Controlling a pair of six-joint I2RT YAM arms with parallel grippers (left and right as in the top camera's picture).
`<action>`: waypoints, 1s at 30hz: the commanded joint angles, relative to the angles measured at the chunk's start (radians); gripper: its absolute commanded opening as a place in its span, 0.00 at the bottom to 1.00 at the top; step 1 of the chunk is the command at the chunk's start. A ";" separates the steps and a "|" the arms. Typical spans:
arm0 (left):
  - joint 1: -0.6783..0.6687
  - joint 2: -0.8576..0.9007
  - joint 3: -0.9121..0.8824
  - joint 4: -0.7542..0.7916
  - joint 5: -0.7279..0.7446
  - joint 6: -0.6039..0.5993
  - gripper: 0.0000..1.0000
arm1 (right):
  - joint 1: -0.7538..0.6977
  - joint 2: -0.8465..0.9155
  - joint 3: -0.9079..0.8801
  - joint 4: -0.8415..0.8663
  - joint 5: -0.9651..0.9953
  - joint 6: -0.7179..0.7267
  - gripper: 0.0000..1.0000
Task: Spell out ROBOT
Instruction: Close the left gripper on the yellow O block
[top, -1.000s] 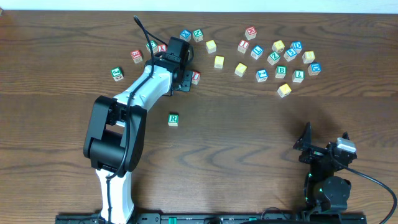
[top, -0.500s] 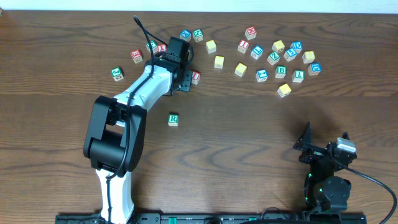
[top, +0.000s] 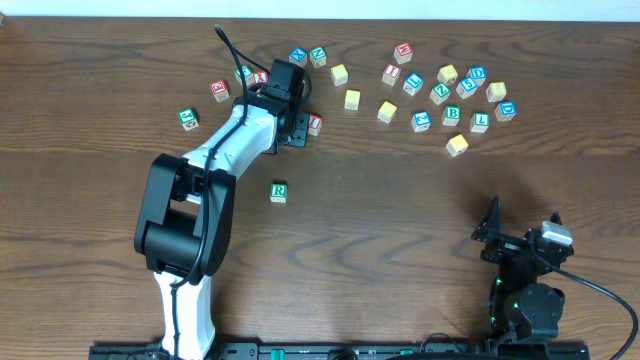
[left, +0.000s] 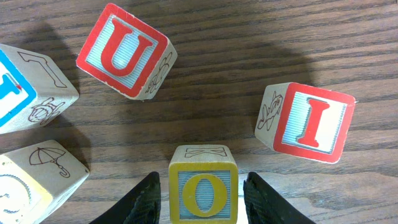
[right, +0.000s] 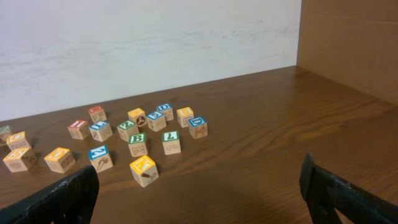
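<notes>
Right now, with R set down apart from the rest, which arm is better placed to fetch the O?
Left. Its jaws flank the yellow O cube, and the R cube lies close to that arm. The right arm sits at the near edge, far from both, jaws wide open and empty.

You are looking at a robotics lab bench: a left arm (top: 200, 200) and a right arm (top: 525, 290) stand on a black rail (top: 350, 350) at the front edge of a dark wood-grain surface (top: 400, 200), each trailing a cable. Alphabet cubes (top: 440, 90) lie scattered before a bare white wall (right: 149, 37).
</notes>
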 joint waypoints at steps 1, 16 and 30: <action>0.004 0.026 0.016 -0.003 -0.005 0.006 0.43 | 0.014 -0.002 -0.001 -0.004 0.012 0.015 0.99; 0.004 0.059 0.015 -0.002 -0.005 0.006 0.43 | 0.014 -0.002 -0.001 -0.004 0.012 0.015 0.99; 0.004 0.060 0.016 0.028 -0.005 0.006 0.43 | 0.014 -0.002 -0.001 -0.004 0.012 0.015 0.99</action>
